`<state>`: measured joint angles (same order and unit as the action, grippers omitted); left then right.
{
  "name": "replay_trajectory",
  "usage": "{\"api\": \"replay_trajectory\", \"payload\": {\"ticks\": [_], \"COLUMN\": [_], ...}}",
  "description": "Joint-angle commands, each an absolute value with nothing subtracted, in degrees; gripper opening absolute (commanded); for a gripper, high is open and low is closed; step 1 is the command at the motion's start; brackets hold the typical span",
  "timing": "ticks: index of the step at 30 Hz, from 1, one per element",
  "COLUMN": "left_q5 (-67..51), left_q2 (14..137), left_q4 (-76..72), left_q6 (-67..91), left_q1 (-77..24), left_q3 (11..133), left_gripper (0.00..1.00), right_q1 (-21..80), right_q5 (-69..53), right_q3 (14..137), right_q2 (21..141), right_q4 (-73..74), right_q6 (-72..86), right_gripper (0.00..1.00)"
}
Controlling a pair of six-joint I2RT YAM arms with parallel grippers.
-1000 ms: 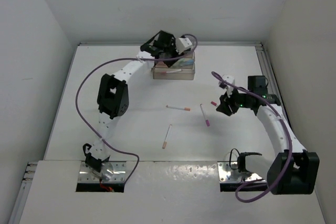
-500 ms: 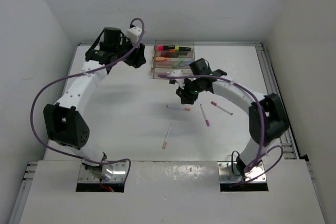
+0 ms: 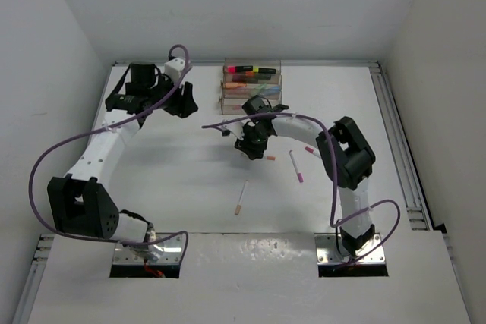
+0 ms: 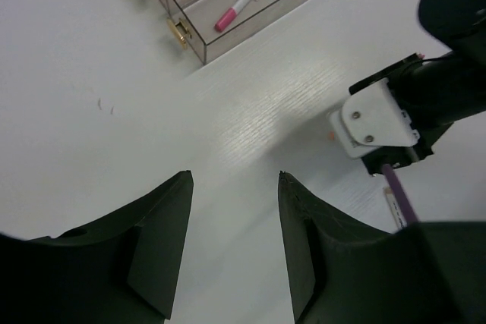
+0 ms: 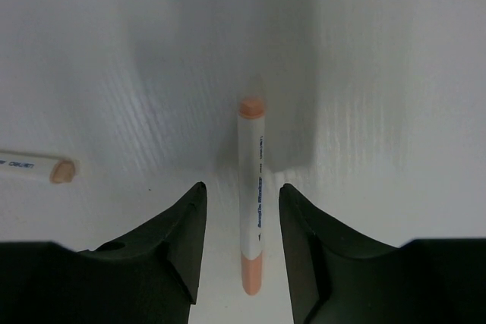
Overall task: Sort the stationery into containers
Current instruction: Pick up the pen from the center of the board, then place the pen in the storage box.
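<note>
Right wrist: peach-tipped white pen (image 5: 250, 210) between parted jaws of right gripper (image 5: 241, 189).

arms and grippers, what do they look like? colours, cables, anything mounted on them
Both arms have white links with bulky black joint housings. A purple cable loops loosely along the left arm, another along the right arm. Each wrist carries a small white block. The gripper fingers are matte black with angular tips.

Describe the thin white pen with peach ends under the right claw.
The thin white pen has a slim plastic-looking barrel with small blue print and peach at both ends. It lies flat on the white table, lengthwise between the right gripper's open black fingers, apparently untouched.
</note>
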<state>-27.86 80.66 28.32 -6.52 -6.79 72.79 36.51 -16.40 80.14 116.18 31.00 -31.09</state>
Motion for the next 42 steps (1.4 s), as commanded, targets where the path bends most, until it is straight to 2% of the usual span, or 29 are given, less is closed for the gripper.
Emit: {"api": "replay_trajectory", "payload": {"ticks": [1, 9, 12, 13, 16, 20, 26, 29, 37, 42], "left_q5": [-31.1, -32.3, -33.3, -33.7, -35.9, -38.7, -47.9, -52.0, -50.7, -50.9], "left_q2": [78.1, 78.0, 76.6, 75.9, 71.4, 69.8, 67.9, 66.8, 70.4, 74.4], "left_q4": [25.3, 24.9, 23.0, 20.4, 14.3, 12.2, 4.8, -6.4, -16.1, -19.0], "left_q6": [-5.7, -5.6, -4.2, -3.4, 1.3, 3.1, 11.0, 19.3, 30.8, 34.5], "left_q1": [-5.8, -5.1, -4.7, -4.3, -3.8, -3.3, -0.3, -0.4, -5.3, -8.0], "left_q3": [72.2, 70.8, 68.2, 66.7, 60.1, 56.7, 50.5, 44.6, 46.0, 51.2], "left_gripper": [0.55, 0.55, 0.55, 0.55, 0.57, 0.57, 0.58, 0.60, 0.63, 0.64], "right_q1": [36.6, 36.5, 36.5, 36.5, 36.6, 36.5, 29.4, 24.8, 23.7, 26.0], "right_q5": [-13.4, -10.0, -8.7, -8.2, -8.0, -10.7, -25.1, -33.5, -38.4, -38.1], "right_q3": [82.5, 84.7, 84.5, 84.1, 83.9, 83.2, 89.7, 86.7, 76.2, 75.9], "right_q2": [117.9, 122.4, 123.1, 123.2, 123.4, 120.3, 111.8, 106.1, 99.1, 100.1], "right_q4": [31.9, 36.8, 36.8, 36.3, 36.3, 35.5, 30.5, 19.0, -8.6, -16.3], "right_q6": [-33.1, -39.0, -39.8, -39.6, -39.2, -36.3, -11.9, 7.6, 38.2, 50.2], "right_gripper": [0.42, 0.33, 0.22, 0.16, 0.06, 0.00, 0.00, 0.00, 0.00, 0.00]}}
